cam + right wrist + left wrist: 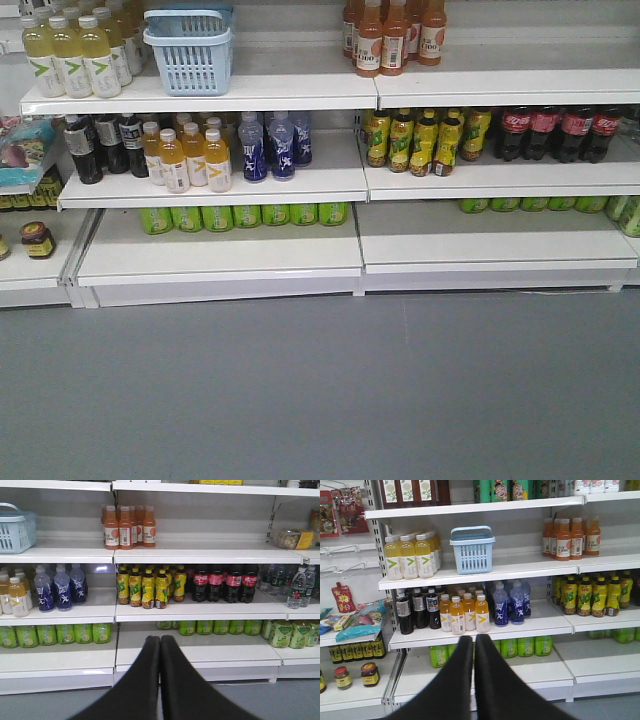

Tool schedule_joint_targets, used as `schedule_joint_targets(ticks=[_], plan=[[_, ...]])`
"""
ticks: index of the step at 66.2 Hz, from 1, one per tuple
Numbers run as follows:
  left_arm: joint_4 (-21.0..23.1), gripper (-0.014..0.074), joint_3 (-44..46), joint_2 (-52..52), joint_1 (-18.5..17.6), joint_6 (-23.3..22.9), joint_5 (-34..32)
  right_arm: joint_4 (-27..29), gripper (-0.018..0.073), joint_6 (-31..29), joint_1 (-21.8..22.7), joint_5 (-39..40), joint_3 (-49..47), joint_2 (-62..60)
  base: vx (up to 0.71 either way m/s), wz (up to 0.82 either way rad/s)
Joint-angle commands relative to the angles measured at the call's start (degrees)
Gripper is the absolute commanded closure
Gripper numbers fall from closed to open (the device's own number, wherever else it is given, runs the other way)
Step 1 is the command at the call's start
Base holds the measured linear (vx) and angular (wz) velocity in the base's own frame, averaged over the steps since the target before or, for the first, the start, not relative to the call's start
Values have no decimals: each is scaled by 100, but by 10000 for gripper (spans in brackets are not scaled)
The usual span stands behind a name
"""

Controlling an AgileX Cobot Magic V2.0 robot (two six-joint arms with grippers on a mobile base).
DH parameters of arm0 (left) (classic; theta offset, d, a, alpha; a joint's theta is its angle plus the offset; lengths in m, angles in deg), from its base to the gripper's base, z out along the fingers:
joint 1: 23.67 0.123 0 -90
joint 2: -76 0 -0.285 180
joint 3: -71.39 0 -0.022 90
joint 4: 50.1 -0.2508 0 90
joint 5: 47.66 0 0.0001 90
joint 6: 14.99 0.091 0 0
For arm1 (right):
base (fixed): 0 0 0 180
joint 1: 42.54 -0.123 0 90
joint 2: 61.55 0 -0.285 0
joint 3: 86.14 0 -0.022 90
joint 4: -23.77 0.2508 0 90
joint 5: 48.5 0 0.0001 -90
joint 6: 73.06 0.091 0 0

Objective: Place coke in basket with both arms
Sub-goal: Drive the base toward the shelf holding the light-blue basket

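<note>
Shelving (230, 255) spans all views, both hands well back from it. Basket (188, 55) on top shelf, left side, just beside yellow bottles (75, 60). Coke (560, 132) in row on middle shelf, far right, well apart from basket. Left hand (474, 641) fingers pressed together, empty; right hand (160, 641) likewise. Step: approach, nothing grasped yet. Next likely: right hand spreads, reaches for coke; left goes for basket.

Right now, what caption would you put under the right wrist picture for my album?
Shut right claw faces shelves of coke bottles, blue basket up at far left.
</note>
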Motion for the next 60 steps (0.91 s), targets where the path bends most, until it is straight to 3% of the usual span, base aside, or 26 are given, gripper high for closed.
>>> schedule_joint_targets(ticks=[1, 60], plan=[[10, 603, -26, -118, -11, 15, -392, -39, 568, -22, 6, 428, 87, -85, 14, -3], [10, 603, -26, -118, -11, 15, -392, -39, 568, -22, 6, 428, 87, -85, 14, -2]])
